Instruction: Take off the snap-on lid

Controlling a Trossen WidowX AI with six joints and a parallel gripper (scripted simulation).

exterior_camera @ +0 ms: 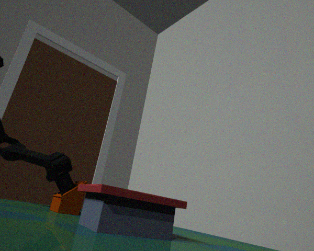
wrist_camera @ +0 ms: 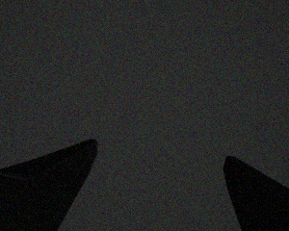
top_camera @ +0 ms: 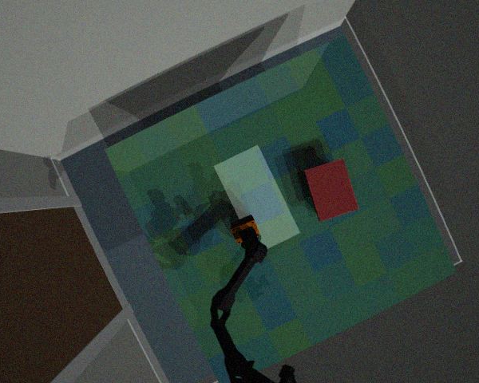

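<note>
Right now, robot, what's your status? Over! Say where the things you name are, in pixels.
Black gripper (top_camera: 245,226) (wrist_camera: 160,154) open, holding nothing. Flat red rectangular lid (top_camera: 331,190) (exterior_camera: 143,197) on grey storage box (exterior_camera: 135,221). Nothing seen on top of lid.

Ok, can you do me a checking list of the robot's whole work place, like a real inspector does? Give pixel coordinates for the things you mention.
Surface: patchwork tabletop (top_camera: 355,255) (exterior_camera: 16,229) in blues and greens; a pale rectangle (top_camera: 242,171) shows on it, and I can't tell if it's light or a sheet.
Job's things: red lid (top_camera: 331,189) (exterior_camera: 141,196) on top of the grey-blue box (exterior_camera: 135,223); can't tell if it's snapped tight.
Clutter: nothing seen.
Gripper (top_camera: 244,224) (exterior_camera: 66,209) (wrist_camera: 160,154): open, nothing between its fingers, off to one side of the box.
Cables: nothing seen.
Surroundings: pale wall (top_camera: 108,49) (exterior_camera: 233,107) and a brown panel (top_camera: 45,280) (exterior_camera: 57,107) in a pale frame (exterior_camera: 112,113).
</note>
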